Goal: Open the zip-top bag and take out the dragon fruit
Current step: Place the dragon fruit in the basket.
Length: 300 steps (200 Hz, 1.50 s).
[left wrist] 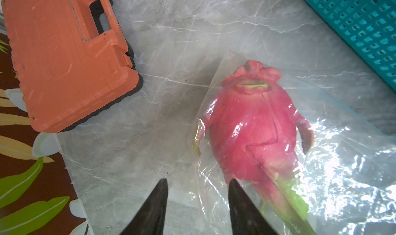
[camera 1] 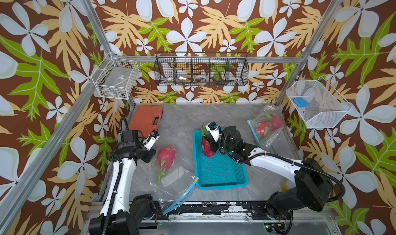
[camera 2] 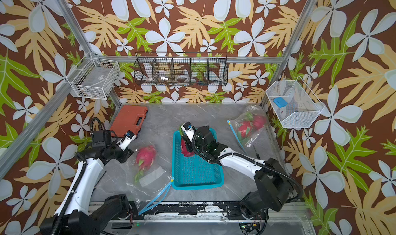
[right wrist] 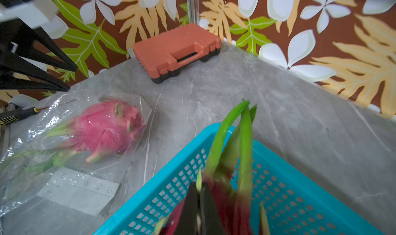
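A grey marble table was seen in both top views, with an orange tool case lying at its far left corner. A teal basket stood near the table's middle. Beside it on the left, a clear zip-top bag lay flat, its blue zipper strip reaching the front edge. One dragon fruit was enclosed in that bag. A second bag, holding more fruit, was propped at the far right corner.

The right gripper was held over the basket's far end, its jaws pressed together on a leafy scale of a second dragon fruit, which hung within the basket. The left gripper hovered just beside the bagged fruit with its jaws parted and nothing between them.
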Tool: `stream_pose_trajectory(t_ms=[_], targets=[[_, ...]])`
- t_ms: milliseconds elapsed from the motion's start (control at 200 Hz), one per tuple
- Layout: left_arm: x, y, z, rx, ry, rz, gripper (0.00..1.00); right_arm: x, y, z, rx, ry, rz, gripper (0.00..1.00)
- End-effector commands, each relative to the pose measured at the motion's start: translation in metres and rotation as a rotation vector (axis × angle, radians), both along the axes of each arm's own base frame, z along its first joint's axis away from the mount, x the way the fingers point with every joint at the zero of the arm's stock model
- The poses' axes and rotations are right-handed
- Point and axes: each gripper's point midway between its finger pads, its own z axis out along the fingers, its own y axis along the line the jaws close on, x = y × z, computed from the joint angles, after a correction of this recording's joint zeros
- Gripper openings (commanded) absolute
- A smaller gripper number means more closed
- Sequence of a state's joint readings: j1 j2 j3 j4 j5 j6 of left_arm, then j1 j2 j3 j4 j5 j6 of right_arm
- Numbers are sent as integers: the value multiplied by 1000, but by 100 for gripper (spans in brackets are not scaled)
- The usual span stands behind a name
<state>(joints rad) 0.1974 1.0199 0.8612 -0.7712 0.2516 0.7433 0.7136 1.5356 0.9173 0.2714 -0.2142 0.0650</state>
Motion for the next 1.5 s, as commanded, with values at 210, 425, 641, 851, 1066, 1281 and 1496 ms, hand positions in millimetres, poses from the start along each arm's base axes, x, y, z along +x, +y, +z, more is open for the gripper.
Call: stream_pose_trajectory(t_ms=[210, 425, 641, 851, 1066, 1281, 1496], targets=[[-9, 3, -1, 49, 7, -37, 47, 26, -5, -73, -250, 124, -47, 0], [-11, 8, -8, 96, 14, -45, 47, 55, -63, -107, -455, 230, -209, 0], [-10, 9, -13, 98, 14, -49, 47, 57, -133, -111, -615, 228, -357, 0], [-9, 8, -21, 89, 40, -49, 46, 76, -186, -99, -726, 175, -500, 0], [-13, 11, -29, 116, 58, -61, 47, 84, -166, -60, -637, 84, -514, 29], [-11, 10, -25, 112, 51, -64, 47, 1, -73, 26, -441, -275, -254, 55], [-2, 11, -20, 101, 31, -46, 47, -149, -20, 51, -262, -485, 111, 58]])
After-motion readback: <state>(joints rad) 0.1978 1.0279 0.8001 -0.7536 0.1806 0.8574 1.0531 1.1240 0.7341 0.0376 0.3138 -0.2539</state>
